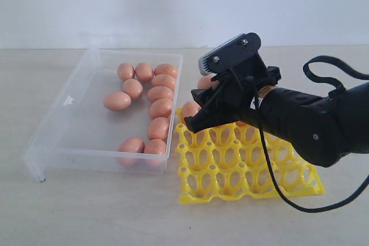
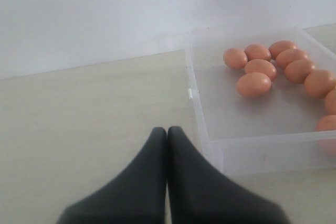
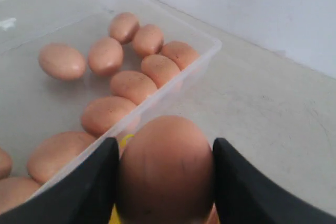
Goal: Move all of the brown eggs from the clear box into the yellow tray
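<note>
Pale tabletop before a plain white wall: the right gripper is clamped on one brown egg, its two black fingers pressing the shell from either side; the yellow tray is just beside the clear box, and whether the gripped egg touches a cup cannot be told; eleven loose eggs lie in the box, most of them strung along the wall nearest the tray, two near its front edge; part of an egg peeks out behind the gripper, what if anything is beneath it unclear; the left gripper hangs over bare table close to a corner of the box, its dark tips pressed together.
</note>
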Robot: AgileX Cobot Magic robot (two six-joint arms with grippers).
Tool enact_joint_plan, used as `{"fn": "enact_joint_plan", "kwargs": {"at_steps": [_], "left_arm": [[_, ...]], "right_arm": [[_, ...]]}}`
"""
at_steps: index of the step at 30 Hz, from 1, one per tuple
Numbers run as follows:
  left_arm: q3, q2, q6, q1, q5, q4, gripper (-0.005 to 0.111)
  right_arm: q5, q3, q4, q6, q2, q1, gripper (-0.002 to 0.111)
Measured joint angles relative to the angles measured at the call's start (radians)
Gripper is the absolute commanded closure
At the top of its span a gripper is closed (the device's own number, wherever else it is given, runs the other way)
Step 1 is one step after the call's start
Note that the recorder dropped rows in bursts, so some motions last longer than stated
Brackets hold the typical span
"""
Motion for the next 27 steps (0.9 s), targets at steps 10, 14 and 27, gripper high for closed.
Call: {"fn": "enact_joint_plan", "kwargs": {"at_steps": [10, 14, 27], "left_arm": [[0.0, 0.0, 0.0, 0.0, 0.0, 0.0, 0.111], [0.0, 0.0, 0.0, 0.0, 0.0, 0.0, 0.111], [0.0, 0.0, 0.0, 0.0, 0.0, 0.0, 0.111]], "right_arm": [[-0.035, 0.0, -0.15, 0.109, 0.038, 0.0, 0.108], [-0.036, 0.0, -0.34, 0.196, 0.068, 0.0, 0.108], [-0.046, 0.0, -0.387, 0.272, 0.142, 0.0, 0.108]]}}
